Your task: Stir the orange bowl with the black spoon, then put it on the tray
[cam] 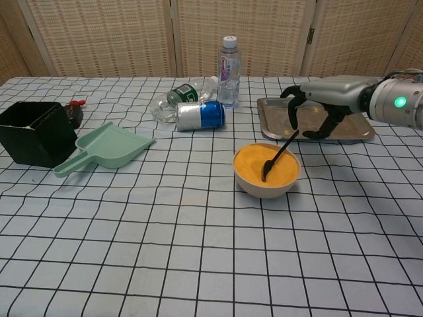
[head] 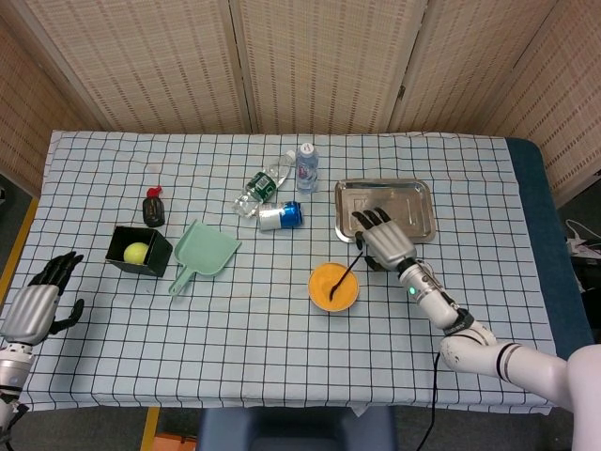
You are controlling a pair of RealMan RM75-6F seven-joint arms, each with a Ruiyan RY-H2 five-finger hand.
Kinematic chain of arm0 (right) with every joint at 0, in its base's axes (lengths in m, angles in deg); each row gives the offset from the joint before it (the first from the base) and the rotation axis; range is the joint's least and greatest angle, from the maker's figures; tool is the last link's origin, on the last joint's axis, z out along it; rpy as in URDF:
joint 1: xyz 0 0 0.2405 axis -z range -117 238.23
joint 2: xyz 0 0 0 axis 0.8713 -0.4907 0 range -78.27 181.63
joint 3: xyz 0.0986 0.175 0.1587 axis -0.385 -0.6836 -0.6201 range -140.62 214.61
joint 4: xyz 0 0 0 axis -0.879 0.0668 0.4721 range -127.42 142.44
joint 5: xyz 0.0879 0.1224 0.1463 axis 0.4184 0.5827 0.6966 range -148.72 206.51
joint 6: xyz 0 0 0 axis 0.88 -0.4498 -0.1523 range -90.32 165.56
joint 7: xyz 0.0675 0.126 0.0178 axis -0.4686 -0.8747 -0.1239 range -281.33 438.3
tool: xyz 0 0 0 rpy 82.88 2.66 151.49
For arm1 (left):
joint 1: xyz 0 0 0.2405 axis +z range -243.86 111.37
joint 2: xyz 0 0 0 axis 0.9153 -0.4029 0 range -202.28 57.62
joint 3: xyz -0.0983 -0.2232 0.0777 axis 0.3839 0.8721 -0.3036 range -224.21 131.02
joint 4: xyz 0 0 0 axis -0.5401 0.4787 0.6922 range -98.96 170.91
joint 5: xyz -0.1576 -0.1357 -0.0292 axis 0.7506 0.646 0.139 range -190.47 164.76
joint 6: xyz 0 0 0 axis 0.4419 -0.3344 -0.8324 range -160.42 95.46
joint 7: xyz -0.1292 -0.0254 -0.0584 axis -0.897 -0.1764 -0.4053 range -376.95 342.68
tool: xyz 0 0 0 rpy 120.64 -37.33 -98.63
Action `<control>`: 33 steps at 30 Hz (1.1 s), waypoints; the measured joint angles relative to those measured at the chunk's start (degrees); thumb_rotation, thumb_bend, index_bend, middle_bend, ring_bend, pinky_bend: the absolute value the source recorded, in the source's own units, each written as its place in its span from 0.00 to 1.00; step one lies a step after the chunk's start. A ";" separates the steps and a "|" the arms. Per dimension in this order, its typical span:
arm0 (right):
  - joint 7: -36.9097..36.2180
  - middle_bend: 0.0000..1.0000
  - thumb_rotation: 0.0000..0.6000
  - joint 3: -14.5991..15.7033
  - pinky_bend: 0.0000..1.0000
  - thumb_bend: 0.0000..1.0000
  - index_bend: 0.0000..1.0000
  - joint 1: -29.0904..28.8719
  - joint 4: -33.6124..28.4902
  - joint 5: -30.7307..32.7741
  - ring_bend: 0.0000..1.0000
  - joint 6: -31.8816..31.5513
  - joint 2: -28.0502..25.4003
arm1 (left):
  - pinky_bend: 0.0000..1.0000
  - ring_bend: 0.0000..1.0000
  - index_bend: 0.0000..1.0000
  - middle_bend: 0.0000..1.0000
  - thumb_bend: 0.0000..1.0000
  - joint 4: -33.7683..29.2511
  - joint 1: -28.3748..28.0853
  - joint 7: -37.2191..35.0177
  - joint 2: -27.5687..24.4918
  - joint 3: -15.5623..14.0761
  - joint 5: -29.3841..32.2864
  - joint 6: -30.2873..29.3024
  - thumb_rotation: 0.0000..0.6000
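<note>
Orange bowl, black spoon and metal tray on the checked cloth

The orange bowl [cam: 267, 170] sits upright, its inside orange, just at 7 o'clock of the tray [cam: 269, 119]. The black spoon [cam: 278, 155] leans in it, head down in the bowl, handle rising over the rim toward 1 o'clock. The tray is a shallow, shiny metal rectangle lying flat.

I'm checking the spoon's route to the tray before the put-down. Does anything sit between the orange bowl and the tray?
Nothing visible does. The black spoon rests in the orange bowl, its handle leaning toward the tray. Only bare cloth and the right hand lie between; the blue can sits off to the side.
</note>
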 measured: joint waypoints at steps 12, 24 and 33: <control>-0.92 0.04 1.00 0.70 0.00 0.33 0.52 -0.12 0.92 -0.61 0.00 -0.82 1.03 | 0.21 0.00 0.00 0.00 0.48 -0.04 -0.06 -0.16 -0.13 -0.01 0.09 0.24 1.00; 0.30 0.04 1.00 1.09 0.00 0.33 0.57 -0.42 1.07 0.21 0.00 -1.00 1.37 | 0.21 0.00 0.00 0.00 0.48 0.12 -0.11 -0.22 -0.08 0.04 0.19 0.34 1.00; 1.94 0.04 1.00 1.43 0.00 0.45 0.66 -0.67 0.19 1.26 0.00 -1.02 1.31 | 0.21 0.00 0.00 0.00 0.48 0.03 0.06 -0.55 -0.26 0.01 -0.10 -0.18 1.00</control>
